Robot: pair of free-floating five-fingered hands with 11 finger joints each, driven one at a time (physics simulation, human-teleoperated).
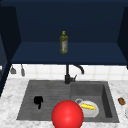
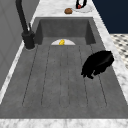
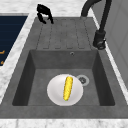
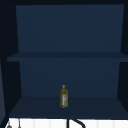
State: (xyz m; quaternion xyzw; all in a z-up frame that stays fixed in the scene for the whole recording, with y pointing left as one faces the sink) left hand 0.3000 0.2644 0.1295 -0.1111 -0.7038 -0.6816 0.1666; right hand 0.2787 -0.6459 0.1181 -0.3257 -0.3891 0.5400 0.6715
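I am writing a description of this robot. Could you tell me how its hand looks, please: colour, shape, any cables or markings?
The left hand is plain black and human-like in shape. It floats free, with no arm, sleeve or cable attached. No markings or other colours are visible on it.

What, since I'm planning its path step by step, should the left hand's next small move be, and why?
Probably a short sideways shift toward the basin. The left hand is over the ribbed drainboard with nothing in it, and the nearest loose thing is the corn cob lying on the white plate in the basin. Whether the hand touches the drainboard cannot be told, so lifting slightly first seems safer.
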